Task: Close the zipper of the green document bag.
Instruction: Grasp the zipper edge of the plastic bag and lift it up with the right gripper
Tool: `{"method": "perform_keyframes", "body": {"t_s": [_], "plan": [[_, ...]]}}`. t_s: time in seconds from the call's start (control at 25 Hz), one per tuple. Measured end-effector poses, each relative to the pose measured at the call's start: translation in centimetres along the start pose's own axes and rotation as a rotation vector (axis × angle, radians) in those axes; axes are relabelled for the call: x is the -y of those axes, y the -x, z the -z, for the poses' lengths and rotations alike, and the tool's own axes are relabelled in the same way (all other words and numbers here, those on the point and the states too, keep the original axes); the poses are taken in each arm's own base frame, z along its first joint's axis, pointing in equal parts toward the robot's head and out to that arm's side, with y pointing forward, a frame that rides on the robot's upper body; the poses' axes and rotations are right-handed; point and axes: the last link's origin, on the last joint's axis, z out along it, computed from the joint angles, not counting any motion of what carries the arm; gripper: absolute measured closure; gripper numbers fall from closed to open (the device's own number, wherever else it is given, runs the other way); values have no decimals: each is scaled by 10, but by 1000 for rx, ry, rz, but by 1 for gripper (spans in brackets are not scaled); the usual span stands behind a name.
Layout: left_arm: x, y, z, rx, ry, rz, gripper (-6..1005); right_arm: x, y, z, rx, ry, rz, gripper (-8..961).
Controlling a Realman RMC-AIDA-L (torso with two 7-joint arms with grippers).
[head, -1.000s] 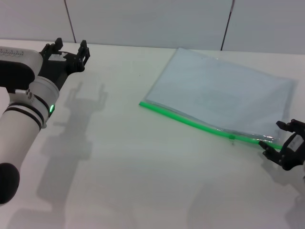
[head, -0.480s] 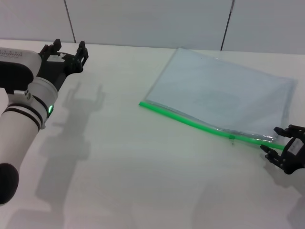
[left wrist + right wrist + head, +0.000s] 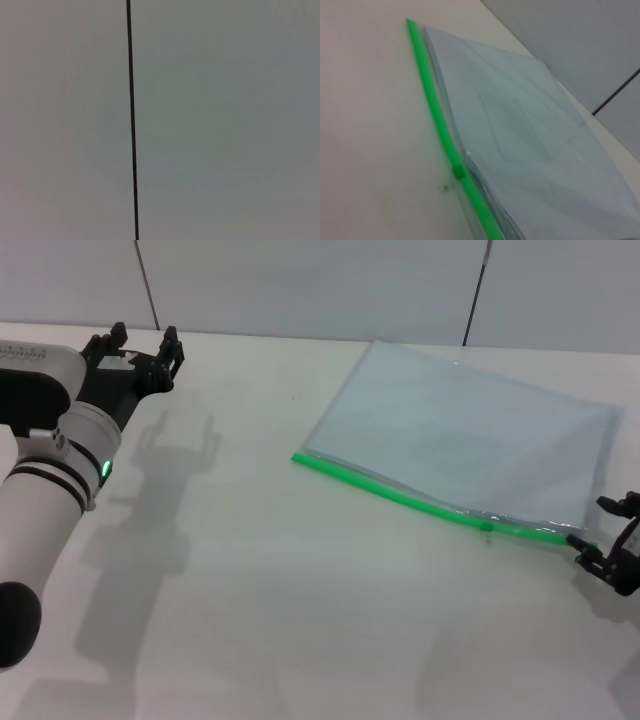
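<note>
1. The green document bag [image 3: 470, 445] lies flat, far right on the table [image 3: 280, 590]; its zipper [image 3: 420, 502] runs along the near edge.
2. The right gripper [image 3: 612, 555], fingers spread and empty, sits at the zipper's right end; it should pinch the slider [image 3: 458, 172] squarely.
3. The head view and the right wrist view show the slider clearly.
4. The left gripper [image 3: 140, 352] is parked far left, open.

We count one green document bag [image 3: 465, 445] with one zipper [image 3: 430, 506], two grippers, left gripper [image 3: 143, 345] and right gripper [image 3: 613, 540], on one table [image 3: 270, 580].
</note>
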Motion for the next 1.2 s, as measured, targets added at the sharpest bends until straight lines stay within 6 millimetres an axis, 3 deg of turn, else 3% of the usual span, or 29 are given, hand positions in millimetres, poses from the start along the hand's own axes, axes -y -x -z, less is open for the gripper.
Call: {"method": "perform_keyframes", "body": {"t_s": [0.4,1.2], "plan": [[3,1,1,3,-5,-2,349,-1,-3,-2,-33,-9,48,350],[4,3,0,8,-10,-7,350,-3,6,-3,-19,8,72,348]]}}
